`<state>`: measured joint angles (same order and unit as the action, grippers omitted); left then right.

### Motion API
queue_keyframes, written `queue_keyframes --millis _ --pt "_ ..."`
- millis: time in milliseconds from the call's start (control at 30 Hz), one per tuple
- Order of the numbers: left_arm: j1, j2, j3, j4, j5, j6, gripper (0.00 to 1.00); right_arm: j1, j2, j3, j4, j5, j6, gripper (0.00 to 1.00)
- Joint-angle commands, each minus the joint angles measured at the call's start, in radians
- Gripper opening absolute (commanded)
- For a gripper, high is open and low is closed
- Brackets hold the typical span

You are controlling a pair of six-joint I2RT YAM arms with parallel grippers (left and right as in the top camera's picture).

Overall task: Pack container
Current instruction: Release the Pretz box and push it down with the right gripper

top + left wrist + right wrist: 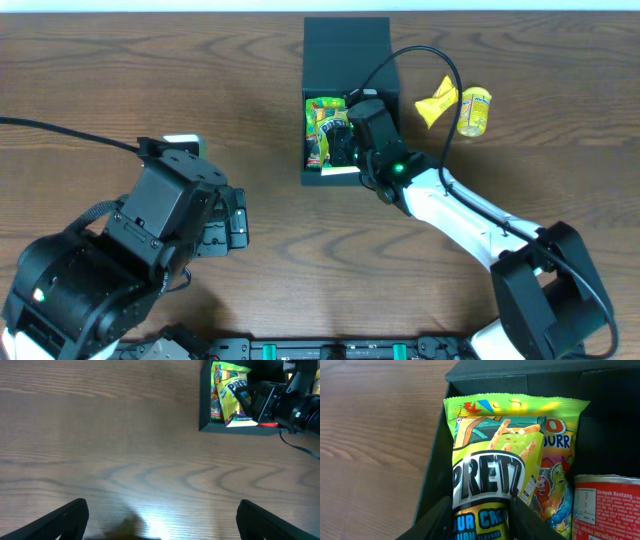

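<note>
Snugly, glossy crinkled packet (492, 460) sits in matte square container (485, 382)

Your counter (200, 100) was brown wood with a strong, wavy grain, and it filled almost the whole overhead frame from the left edge to the right. Along the very top of that frame you had a thin pale strip (150, 5) beyond the counter's far edge; what it was could not be told. Light came from above: in the left wrist view a soft white glare (145, 512) lay on the wood at lower middle, and elsewhere the surface looked matte.
</note>
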<state>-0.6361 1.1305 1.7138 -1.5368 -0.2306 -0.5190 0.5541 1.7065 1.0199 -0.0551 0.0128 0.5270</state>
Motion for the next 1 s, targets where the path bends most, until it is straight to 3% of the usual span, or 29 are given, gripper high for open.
queue_keyframes --millis 0,300,433,600,800,967 --pt "0.001 0.000 0.010 0.000 0.003 0.010 0.95 0.016 0.009 0.007 0.004 0.014 0.033 0.36" --pt "0.001 0.000 0.010 0.000 0.003 0.010 0.95 0.018 0.029 0.007 0.075 0.013 0.163 0.35" --pt "0.001 0.000 0.010 0.000 0.003 0.010 0.96 0.019 0.039 0.007 0.090 0.021 0.172 0.39" --pt "0.001 0.000 0.010 0.000 0.003 0.010 0.95 0.019 0.002 0.007 0.071 0.041 0.117 0.28" --pt "0.001 0.000 0.010 0.000 0.003 0.010 0.95 0.019 -0.047 0.007 -0.054 0.097 0.092 0.27" --pt "0.001 0.000 0.010 0.000 0.003 0.010 0.95 0.019 -0.057 0.007 -0.151 0.204 0.093 0.18"
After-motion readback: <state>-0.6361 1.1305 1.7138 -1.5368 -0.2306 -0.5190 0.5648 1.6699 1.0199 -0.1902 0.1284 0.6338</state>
